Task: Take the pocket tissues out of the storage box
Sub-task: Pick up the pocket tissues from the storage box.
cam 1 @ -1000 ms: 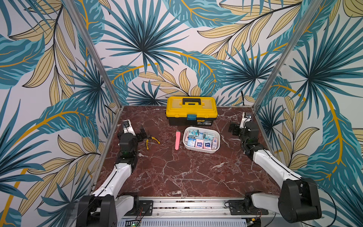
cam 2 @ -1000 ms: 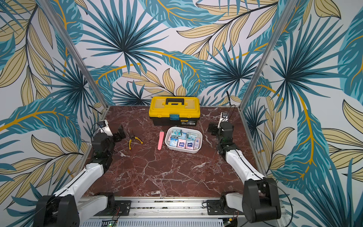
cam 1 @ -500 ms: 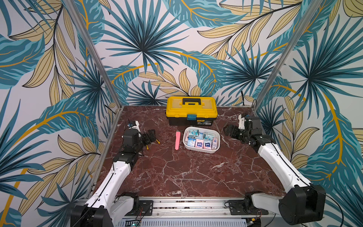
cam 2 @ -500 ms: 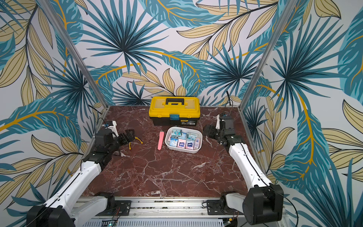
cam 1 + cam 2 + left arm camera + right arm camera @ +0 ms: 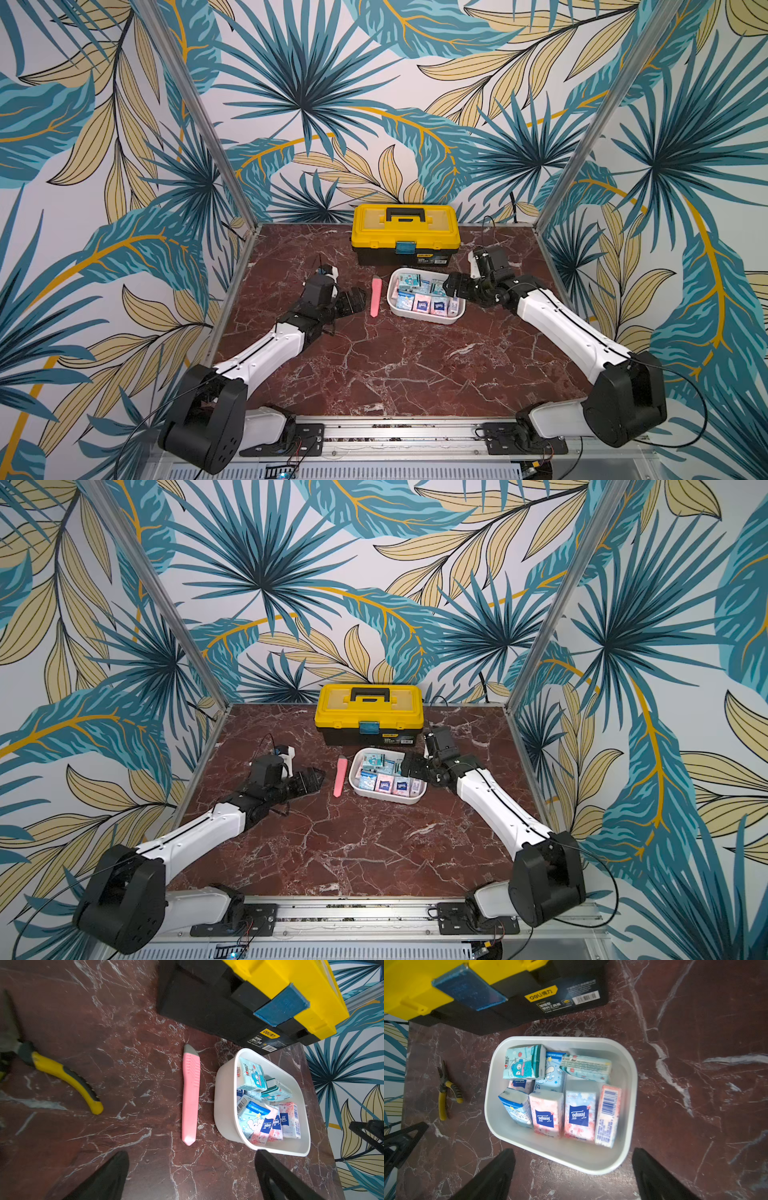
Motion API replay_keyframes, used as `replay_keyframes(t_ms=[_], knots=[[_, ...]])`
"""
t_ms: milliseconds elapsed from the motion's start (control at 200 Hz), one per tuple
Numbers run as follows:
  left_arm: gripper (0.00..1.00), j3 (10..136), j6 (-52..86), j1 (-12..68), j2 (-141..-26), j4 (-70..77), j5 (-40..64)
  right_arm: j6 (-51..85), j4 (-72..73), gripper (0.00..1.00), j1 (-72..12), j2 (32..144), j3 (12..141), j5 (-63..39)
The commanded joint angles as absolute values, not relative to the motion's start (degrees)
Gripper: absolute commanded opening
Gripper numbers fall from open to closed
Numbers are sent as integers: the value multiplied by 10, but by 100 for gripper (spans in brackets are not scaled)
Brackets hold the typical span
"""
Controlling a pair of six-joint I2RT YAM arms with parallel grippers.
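A: Tissues?
B: Small soft pink, blue and teal pocket tissues (image 5: 556, 1095) sit in the white rounded plastic storage box (image 5: 629, 1088). A long pink utility knife (image 5: 190, 1095) lies beside it.
A: Grippers?
B: The right gripper (image 5: 451, 286) is at the box's right end, jaws spread wide, nothing held. The left gripper (image 5: 353, 300) is near the knife, same state.

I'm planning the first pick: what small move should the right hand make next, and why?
Probably lower the open right hand onto a pink pack: it hangs empty over the storage box, and all pocket tissues lie inside.
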State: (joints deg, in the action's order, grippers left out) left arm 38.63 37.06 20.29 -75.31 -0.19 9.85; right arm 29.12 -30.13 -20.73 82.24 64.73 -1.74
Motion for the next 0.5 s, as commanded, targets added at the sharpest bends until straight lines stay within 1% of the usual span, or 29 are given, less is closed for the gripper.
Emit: replay_keyframes(t_ms=[0, 125, 245, 396, 496], knots=[[100, 416, 391, 215, -778, 44, 116, 331, -302, 89, -247, 855, 675, 37], [100, 420, 396, 226, -796, 54, 113, 366, -286, 83, -286, 899, 703, 52], [100, 415, 398, 228, -797, 57, 105, 391, -285, 81, -318, 942, 734, 67], [100, 404, 403, 228, -793, 60, 100, 419, -284, 75, -341, 984, 759, 88], [100, 399, 403, 228, -789, 59, 97, 421, -291, 74, -356, 1013, 782, 98]])
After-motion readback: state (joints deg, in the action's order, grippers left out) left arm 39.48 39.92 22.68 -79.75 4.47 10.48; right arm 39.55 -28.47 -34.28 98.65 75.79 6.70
